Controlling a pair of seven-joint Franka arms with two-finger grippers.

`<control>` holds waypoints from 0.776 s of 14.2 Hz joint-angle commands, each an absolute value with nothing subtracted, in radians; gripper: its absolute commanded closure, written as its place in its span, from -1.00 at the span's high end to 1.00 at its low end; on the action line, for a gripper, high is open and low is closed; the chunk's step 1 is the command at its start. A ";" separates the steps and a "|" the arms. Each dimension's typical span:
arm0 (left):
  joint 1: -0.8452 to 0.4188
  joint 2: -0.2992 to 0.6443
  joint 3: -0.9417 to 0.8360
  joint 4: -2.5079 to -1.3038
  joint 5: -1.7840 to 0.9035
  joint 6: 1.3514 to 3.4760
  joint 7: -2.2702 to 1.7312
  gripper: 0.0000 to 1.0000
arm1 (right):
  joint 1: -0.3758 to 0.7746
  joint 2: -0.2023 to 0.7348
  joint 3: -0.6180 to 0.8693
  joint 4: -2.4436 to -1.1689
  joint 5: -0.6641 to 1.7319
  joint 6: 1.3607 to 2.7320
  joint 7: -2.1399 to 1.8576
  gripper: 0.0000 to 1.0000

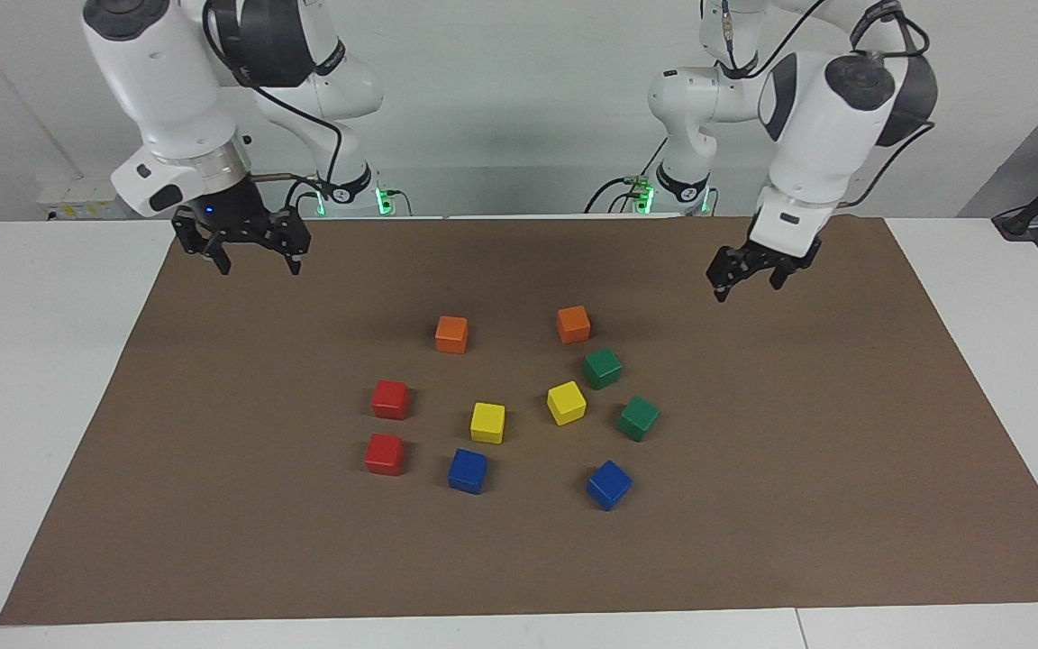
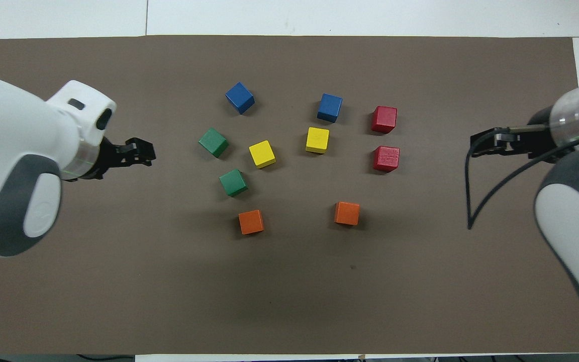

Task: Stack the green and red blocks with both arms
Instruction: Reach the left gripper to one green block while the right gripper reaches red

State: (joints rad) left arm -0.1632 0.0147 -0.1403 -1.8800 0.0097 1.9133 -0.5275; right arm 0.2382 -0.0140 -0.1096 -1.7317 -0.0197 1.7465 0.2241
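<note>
Two green blocks [image 1: 603, 368] [image 1: 638, 417] lie apart on the brown mat, toward the left arm's end of the cluster of cubes; they also show in the overhead view [image 2: 233, 182] [image 2: 213, 142]. Two red blocks [image 1: 390, 398] [image 1: 385, 453] lie apart toward the right arm's end, also seen from overhead [image 2: 386, 158] [image 2: 384, 119]. My left gripper [image 1: 747, 288] [image 2: 150, 153] is open and empty, raised over bare mat beside the green blocks. My right gripper [image 1: 258, 267] [image 2: 473, 146] is open and empty, raised over bare mat beside the red blocks.
Two orange cubes [image 1: 451, 333] [image 1: 573, 324] lie nearest the robots. Two yellow cubes [image 1: 487, 422] [image 1: 566, 402] lie mid-cluster between red and green. Two blue cubes [image 1: 468, 470] [image 1: 609, 484] lie farthest. The brown mat [image 1: 843, 469] covers the white table.
</note>
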 commanded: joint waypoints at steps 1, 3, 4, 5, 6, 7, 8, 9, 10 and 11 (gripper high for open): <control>-0.256 0.112 -0.127 -1.890 0.006 2.040 -0.705 1.00 | 0.282 0.056 -0.106 -1.792 -0.014 1.871 0.385 1.00; -0.302 0.190 -0.127 -1.890 0.006 2.139 -0.818 1.00 | 0.320 0.145 -0.104 -1.796 0.008 1.980 0.512 1.00; -0.330 0.225 -0.124 -1.888 0.006 2.184 -0.869 1.00 | 0.339 0.188 -0.104 -1.796 0.024 2.029 0.550 1.00; -0.340 0.254 -0.126 -1.888 0.006 2.206 -0.899 1.00 | 0.353 0.225 -0.104 -1.796 0.037 2.080 0.578 1.00; -0.365 0.287 -0.124 -1.888 0.009 2.227 -0.938 1.00 | 0.356 0.254 -0.104 -1.798 0.055 2.120 0.595 1.00; -0.388 0.316 -0.124 -1.890 0.011 2.276 -0.968 1.00 | 0.357 0.274 -0.104 -1.799 0.064 2.141 0.595 1.00; -0.388 0.330 -0.124 -1.893 0.011 2.295 -0.966 1.00 | 0.357 0.296 -0.104 -1.799 0.066 2.158 0.597 1.00; -0.387 0.330 -0.124 -1.893 0.011 2.286 -0.963 1.00 | 0.357 0.323 -0.104 -1.799 0.067 2.186 0.601 1.00; -0.385 0.330 -0.124 -1.896 0.012 2.286 -0.962 1.00 | 0.357 0.351 -0.104 -1.799 0.067 2.206 0.601 1.00; -0.384 0.328 -0.124 -1.905 0.012 2.289 -0.962 1.00 | 0.360 0.371 -0.103 -1.801 0.067 2.224 0.603 1.00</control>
State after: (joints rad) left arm -0.3772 0.3408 -0.1400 -1.8925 0.0098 2.2792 -0.9496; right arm 0.3612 0.3332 -0.1046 -1.8068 0.0549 2.1882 0.5862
